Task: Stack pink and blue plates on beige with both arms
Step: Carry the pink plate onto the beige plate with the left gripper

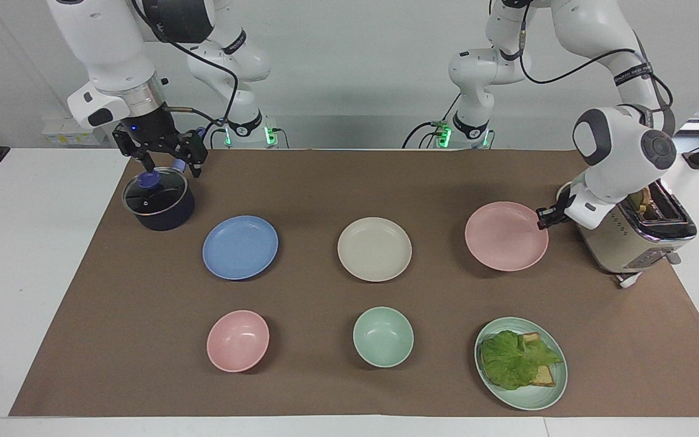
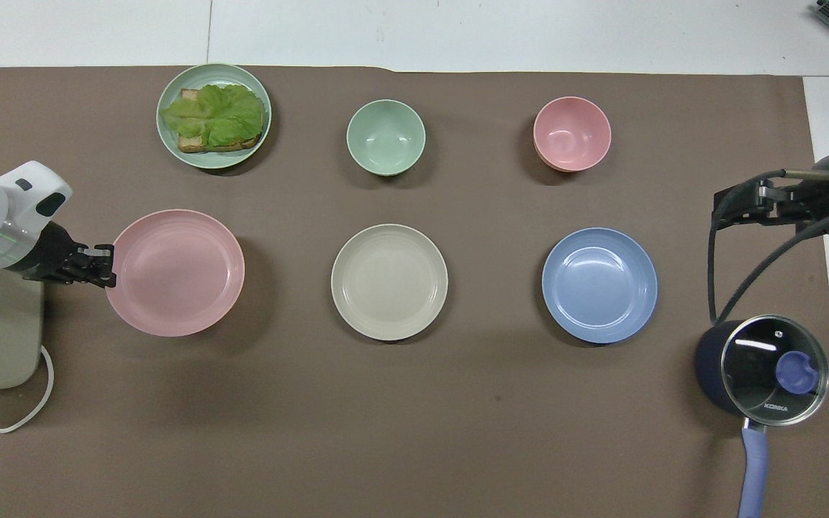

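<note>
Brown mat [image 1: 337, 182] on white table [image 1: 22, 243]

Glossy white rounded arms [image 1: 616, 152], dark joint caps, black cables

Two high views, half-turned apart, sharing one table [image 1: 34, 255]

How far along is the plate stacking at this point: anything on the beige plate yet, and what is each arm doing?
Nothing is stacked: the round matte cream-beige plate lies bare. In hand: the left claw is shut on the rim of the shallow pale pink plate, lifted off the mat beside the toaster. The right claw waits open over the lidded pot. Left: set pink on beige, then fetch the medium blue plate, untouched on the mat.
</note>
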`<state>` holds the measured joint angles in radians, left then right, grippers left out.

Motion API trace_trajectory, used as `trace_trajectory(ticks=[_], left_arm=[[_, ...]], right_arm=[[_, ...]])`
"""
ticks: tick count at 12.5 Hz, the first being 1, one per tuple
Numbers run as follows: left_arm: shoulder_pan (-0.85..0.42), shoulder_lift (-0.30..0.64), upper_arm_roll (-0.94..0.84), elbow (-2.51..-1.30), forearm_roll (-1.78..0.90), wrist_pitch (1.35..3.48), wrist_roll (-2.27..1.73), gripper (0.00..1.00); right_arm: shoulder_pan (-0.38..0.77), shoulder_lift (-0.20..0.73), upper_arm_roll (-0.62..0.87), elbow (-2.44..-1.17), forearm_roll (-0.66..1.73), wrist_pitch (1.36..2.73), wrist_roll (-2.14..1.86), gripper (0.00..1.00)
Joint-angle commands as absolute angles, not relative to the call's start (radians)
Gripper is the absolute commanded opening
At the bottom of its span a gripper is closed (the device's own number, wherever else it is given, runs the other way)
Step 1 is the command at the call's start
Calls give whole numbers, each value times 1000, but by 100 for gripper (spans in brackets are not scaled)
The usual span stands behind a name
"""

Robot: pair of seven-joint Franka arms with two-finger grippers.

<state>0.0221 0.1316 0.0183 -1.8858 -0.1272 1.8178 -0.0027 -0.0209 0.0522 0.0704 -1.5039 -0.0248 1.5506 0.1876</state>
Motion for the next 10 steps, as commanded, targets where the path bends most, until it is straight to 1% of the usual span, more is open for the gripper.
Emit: trace_trajectory(ticks=[1,4,6,8,10], left_arm=[[-73,137,22,-1832,-189,1778,-110,0],[-271,133,18,-1842,-215,1870,-315,0],[-375,143,18,-1855,-244,1949,-411,0],[-440,172,18,-1876,-247,2031,-451,0],[-468,192,18,-1914,-247,2081,-449,0]], right_arm=[[-37,57,74,-1500,-14,1565,163,100],[-37,57,74,-1500,-14,1565,164,100],[-37,57,74,-1500,-14,1565,164,100],[-35,57,74,-1500,-14,1565,164,100],[-37,57,74,-1500,-14,1565,164,100]])
